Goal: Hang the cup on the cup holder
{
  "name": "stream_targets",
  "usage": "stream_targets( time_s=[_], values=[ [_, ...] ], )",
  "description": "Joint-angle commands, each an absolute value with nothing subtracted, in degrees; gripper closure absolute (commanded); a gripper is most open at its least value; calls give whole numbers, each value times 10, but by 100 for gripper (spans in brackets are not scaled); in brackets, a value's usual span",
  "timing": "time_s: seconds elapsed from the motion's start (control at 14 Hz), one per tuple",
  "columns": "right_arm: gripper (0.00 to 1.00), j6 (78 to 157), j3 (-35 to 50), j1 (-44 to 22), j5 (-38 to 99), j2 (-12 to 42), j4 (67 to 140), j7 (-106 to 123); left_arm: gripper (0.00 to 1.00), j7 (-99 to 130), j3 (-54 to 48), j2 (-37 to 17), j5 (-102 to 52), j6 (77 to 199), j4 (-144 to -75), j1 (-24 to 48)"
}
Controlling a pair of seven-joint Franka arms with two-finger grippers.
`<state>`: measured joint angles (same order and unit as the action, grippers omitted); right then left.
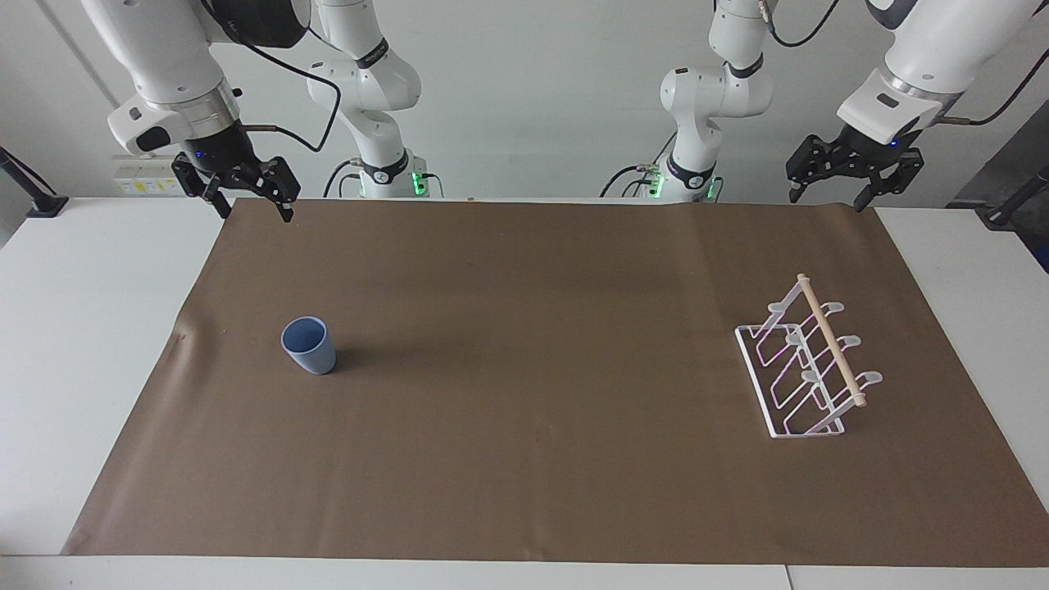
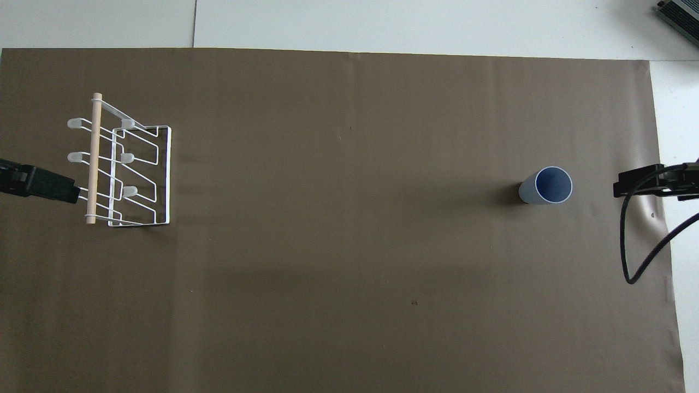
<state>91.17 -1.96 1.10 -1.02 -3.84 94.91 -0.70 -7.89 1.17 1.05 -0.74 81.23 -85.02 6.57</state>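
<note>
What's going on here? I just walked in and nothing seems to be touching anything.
Nothing is held yet. The light-blue cup stands upright on the brown mat toward the right arm's end; the white wire cup holder stands empty toward the left arm's end. The right gripper and left gripper hang open above the mat's edge near the bases.

A small light-blue tapered cup (image 2: pixel 548 185) stands upright on brown paper (image 2: pixel 338 245), well apart from a white wire rack (image 2: pixel 125 169).
</note>
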Motion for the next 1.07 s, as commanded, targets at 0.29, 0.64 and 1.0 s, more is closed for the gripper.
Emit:
stream_targets(
  time_s=[0.29,0.64,1.0],
  values=[
    [0,956,-17,15,-22,-40,988,15,0,-74,16,27,-5,819,-870,69],
    [0,1096,-17,26,-21,-18,1080,82,0,-74,16,27,-5,819,-870,69],
    [0,1201,-17,43,-12,64,1088,127,0,-74,16,27,-5,818,-870,69]
  ],
)
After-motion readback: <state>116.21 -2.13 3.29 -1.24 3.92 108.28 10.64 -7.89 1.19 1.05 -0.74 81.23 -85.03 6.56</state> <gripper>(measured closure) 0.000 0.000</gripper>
